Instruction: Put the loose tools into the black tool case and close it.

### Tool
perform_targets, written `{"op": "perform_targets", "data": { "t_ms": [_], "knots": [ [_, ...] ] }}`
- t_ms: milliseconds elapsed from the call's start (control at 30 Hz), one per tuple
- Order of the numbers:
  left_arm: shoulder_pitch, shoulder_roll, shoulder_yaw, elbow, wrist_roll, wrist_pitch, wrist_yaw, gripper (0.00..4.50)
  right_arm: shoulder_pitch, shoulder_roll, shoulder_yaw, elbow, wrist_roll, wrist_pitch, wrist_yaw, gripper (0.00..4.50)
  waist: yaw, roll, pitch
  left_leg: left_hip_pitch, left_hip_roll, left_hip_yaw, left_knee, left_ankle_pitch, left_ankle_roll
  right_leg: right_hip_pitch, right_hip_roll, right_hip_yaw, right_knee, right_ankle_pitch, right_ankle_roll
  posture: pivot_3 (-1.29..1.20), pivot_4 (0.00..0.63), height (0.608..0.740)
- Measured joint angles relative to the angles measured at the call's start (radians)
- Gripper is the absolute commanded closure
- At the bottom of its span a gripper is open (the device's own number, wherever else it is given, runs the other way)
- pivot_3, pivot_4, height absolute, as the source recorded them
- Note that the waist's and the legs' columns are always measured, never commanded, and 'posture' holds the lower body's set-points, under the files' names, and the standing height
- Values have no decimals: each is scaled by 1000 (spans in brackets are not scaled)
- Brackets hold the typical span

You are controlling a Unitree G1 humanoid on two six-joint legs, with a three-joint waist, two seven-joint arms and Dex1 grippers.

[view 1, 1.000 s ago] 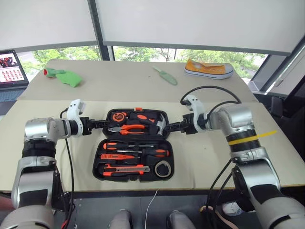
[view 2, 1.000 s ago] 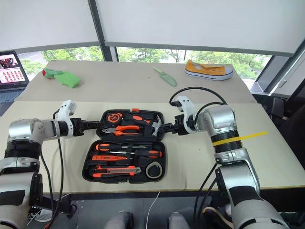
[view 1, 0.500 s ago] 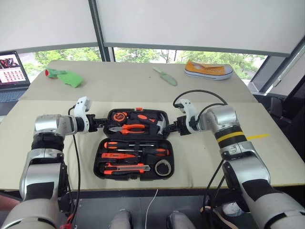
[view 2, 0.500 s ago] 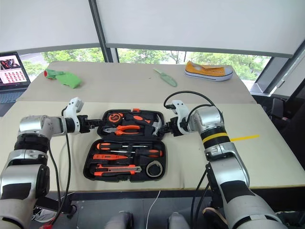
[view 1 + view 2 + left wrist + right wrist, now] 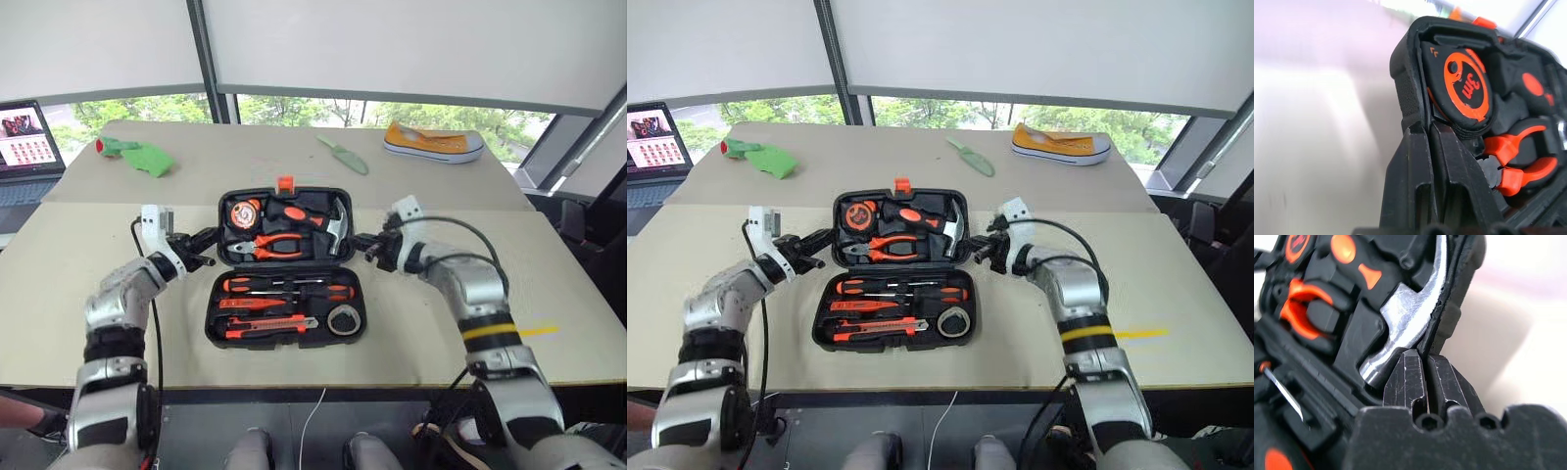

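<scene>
We hold both arms forward and bent inward, the forearms angling toward each other. Our left gripper points right, its two black fingers pressed together on the left edge of the raised lid of the black tool case. Our right gripper points left, its fingers pinched together on the lid's right edge.

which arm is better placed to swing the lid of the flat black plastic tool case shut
Neither clearly; it looks like a two-arm move. The left gripper pinches the left rim of the flat black plastic tool case, the right gripper its right rim, both on the raised lid half, roughly mirrored. The tools already lie inside.
</scene>
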Motion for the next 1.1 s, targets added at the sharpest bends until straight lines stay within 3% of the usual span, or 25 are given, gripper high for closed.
{"op": "perform_targets", "data": {
  "t_ms": [167, 233, 367, 433, 600, 733, 800, 833, 933, 1100],
  "knots": [
    [150, 0, -17, -136, 21, -243, -60, 4500, 158, -62, 57, -28, -131, -464, 11, 4432, -2, 0, 0, 1, 0, 1, 0, 0, 0, 1, 0, 0, -2, 0, 0, 0, 150, 740],
    [247, 3, -27, -201, 53, -389, -74, 4500, 221, -121, 91, 2, -233, -761, -33, 4432, -2, 1, 0, 7, -1, 2, -2, -1, 1, 7, -2, 1, -3, 0, 1, 0, 150, 740],
    [367, 33, -38, -257, 93, -512, -99, 4500, 261, -193, 124, 78, -410, -1090, -141, 4432, -1, 1, 0, 17, -1, 4, -4, 0, 0, 14, -3, 2, -3, 0, 0, 0, 150, 740],
    [422, 46, -42, -274, 99, -549, -111, 3820, 276, -206, 133, 124, -494, -1208, -221, 4500, -1, 1, 0, 22, 0, 5, -4, 0, 0, 18, -3, 2, -4, -1, 0, 0, 150, 740],
    [532, 84, -5, -215, 111, -557, -95, 2119, 321, -268, 128, 182, -511, -1250, -252, 2810, 4, 0, 0, 26, 1, 6, -5, 0, 0, 25, -4, 1, -10, -3, -4, 0, 150, 740],
    [528, 121, 17, -210, 75, -487, -86, 655, 393, -312, 121, 161, -447, -1235, -223, 1488, 4, 0, 0, 25, 1, 7, -5, 0, 1, 25, -4, 2, -11, -1, -1, 0, 150, 740],
    [511, 148, 34, -206, 60, -451, -86, 606, 428, -350, 100, 135, -393, -1217, -200, 1633, -1, 0, 0, 26, 1, 7, -6, 0, 1, 25, -3, 2, -11, 0, 0, 0, 150, 740],
    [487, 157, 35, -191, 51, -433, -89, 790, 455, -374, 86, 106, -351, -1200, -178, 1814, 0, 0, 0, 26, 1, 7, -7, 0, 1, 25, -4, 2, -11, 0, 0, 0, 150, 740],
    [382, 201, 30, -130, 43, -375, -113, 1613, 598, -474, 54, -72, -105, -1041, -26, 2705, 6, -1, 0, 27, 2, 6, -9, 0, 1, 26, -3, 1, -11, -1, 0, 0, 150, 740],
    [200, 206, -74, -40, 92, -339, -153, 3456, 782, -569, 54, -367, 155, -735, 144, 4445, 7, -1, 0, 27, 2, 6, -9, 0, 1, 26, -2, 1, -12, -1, 0, 0, 150, 740]
  ]
}}
